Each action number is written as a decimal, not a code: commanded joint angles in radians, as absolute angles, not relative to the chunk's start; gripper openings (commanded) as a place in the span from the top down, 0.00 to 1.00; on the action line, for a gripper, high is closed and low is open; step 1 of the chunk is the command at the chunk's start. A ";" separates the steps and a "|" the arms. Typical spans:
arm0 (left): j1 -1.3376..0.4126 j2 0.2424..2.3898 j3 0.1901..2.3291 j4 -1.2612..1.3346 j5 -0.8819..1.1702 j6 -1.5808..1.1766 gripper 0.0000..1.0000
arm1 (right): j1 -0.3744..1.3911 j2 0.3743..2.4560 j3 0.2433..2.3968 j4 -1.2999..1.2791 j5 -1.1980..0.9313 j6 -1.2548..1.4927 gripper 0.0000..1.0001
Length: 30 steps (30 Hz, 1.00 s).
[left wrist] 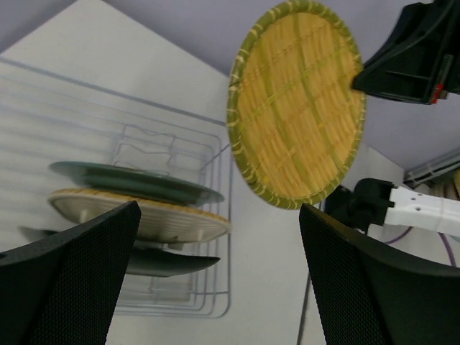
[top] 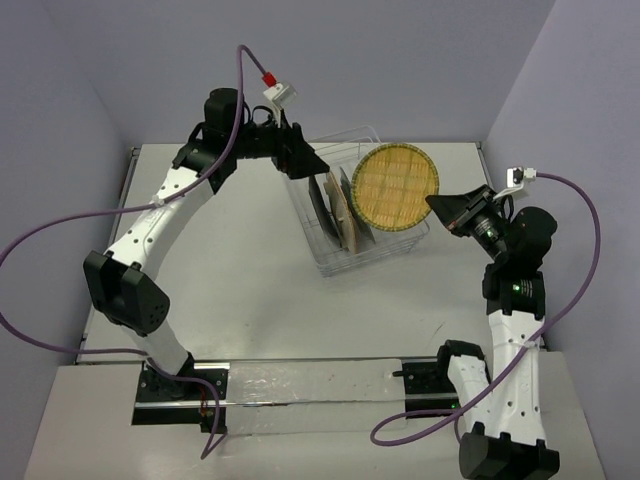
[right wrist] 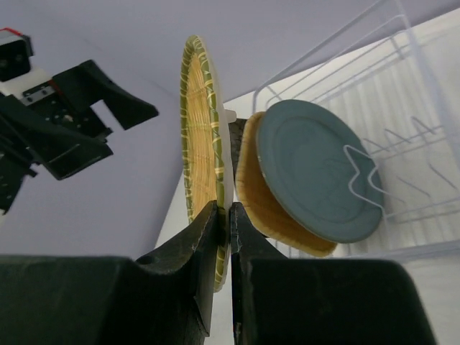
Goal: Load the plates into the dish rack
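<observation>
**Top view.** My right end effector (top: 434, 202) is clamped on the right-hand edge of the round woven plate (top: 395, 187). The plate is raised, with its woven face turned up toward this camera. In this view it overlaps the far right part of the dish rack (top: 340, 264). The dish rack stands on the counter (top: 250, 270) between my two arms. Three plates stand on edge inside it, side by side: a dark plate (top: 317, 205) on the left, a tan rounded-square plate (top: 339, 208) in the middle and a grey-blue plate (top: 362, 236) on the right. My left end effector (top: 306, 160) is near the far left corner of the rack, with nothing in it.

**Left wrist view.** My left fingers (left wrist: 72, 287) stand spread wide, with nothing between them. Beyond them, the three racked plates lie close together among the wires. The round woven plate hangs apart from them, with my right end effector on its far rim.

**Right wrist view.** My right fingers (right wrist: 205, 237) are pressed narrowly together on the rim of the round woven plate, which is seen edge-on and upright. The grey-blue plate and the tan plate behind it sit just beside it in the rack. I cannot tell whether the held plate touches either one.
</observation>
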<state>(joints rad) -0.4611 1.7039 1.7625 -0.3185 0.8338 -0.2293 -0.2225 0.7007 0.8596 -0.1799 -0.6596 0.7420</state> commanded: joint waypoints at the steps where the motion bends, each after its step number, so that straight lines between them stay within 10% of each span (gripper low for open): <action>1: -0.495 1.735 1.763 -0.183 0.989 -0.296 0.01 | -0.202 0.709 0.859 0.090 -0.762 0.835 1.00; 9: -0.575 1.781 1.808 -0.184 0.947 -0.294 0.10 | -0.184 0.748 0.804 0.282 -0.818 0.939 1.00; 22: -0.586 1.816 1.840 -0.157 0.965 -0.366 0.99 | -0.164 0.810 0.782 0.309 -0.821 0.915 1.00; 30: -0.586 1.708 1.752 -0.084 0.807 -0.424 1.00 | -0.114 0.881 0.847 0.197 -0.800 0.784 0.87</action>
